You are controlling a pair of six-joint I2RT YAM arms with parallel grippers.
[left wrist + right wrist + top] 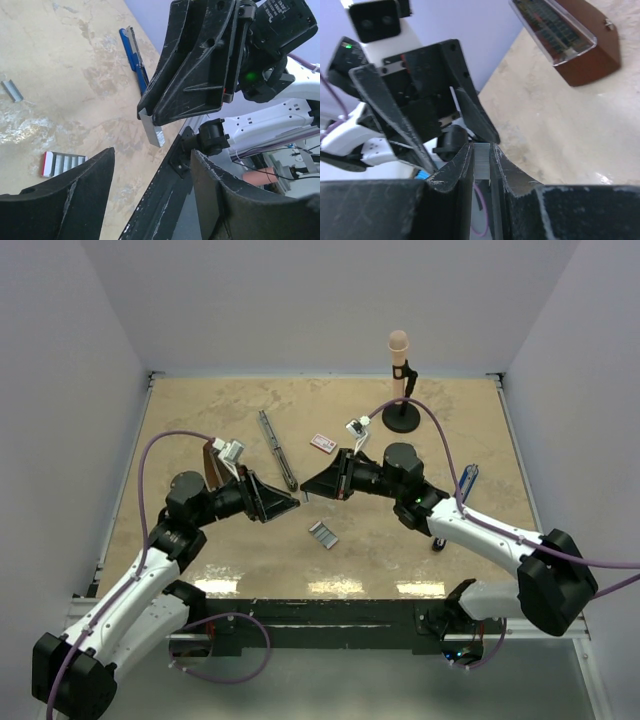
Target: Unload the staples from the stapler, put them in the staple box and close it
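Observation:
The stapler [277, 449], a slim dark bar, lies on the table behind both grippers; neither wrist view shows it. My right gripper [306, 487] is shut on a small silvery ribbed strip of staples [481, 161] and holds it above the table; the strip sticks out past the fingertips [152, 131]. My left gripper [291, 504] is open and empty, tip to tip with the right one. Its fingers [75, 190] stand wide apart just short of the held strip. Another ribbed grey staple strip [322, 533] lies on the table below, and it also shows in the left wrist view [65, 163].
A red-and-white card [322, 443] lies right of the stapler. A narrow blue object [468, 480] lies at the right. A black stand with a pink top [400, 380] is at the back. A brown case [570, 45] sits by the left arm.

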